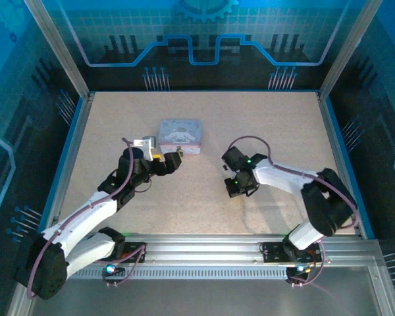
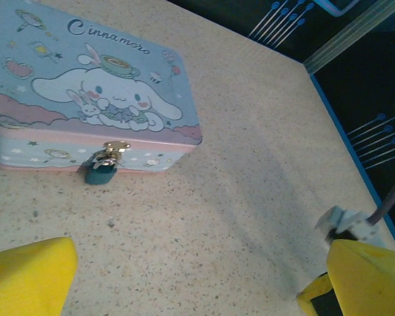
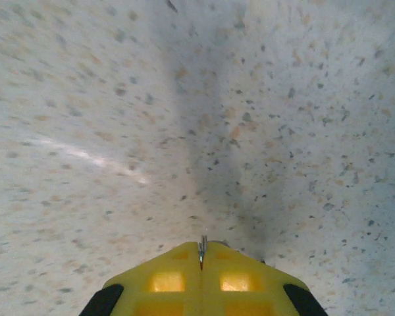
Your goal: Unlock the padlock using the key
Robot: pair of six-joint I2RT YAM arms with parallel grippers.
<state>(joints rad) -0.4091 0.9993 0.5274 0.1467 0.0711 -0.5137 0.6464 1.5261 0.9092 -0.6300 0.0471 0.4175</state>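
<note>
Above the speckled table [image 1: 204,197] the key [image 3: 202,245] is clamped by the right gripper [image 3: 203,258], while the left gripper [image 2: 184,283] is held wide apart, the padlock [image 2: 100,172] at its eleven o'clock.

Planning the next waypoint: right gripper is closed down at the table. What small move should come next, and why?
Probably lift the right gripper straight up a little. Its jaws are shut on a thin metal sliver, seemingly the key, right at the table, while the padlock hangs on the box latch.
</note>
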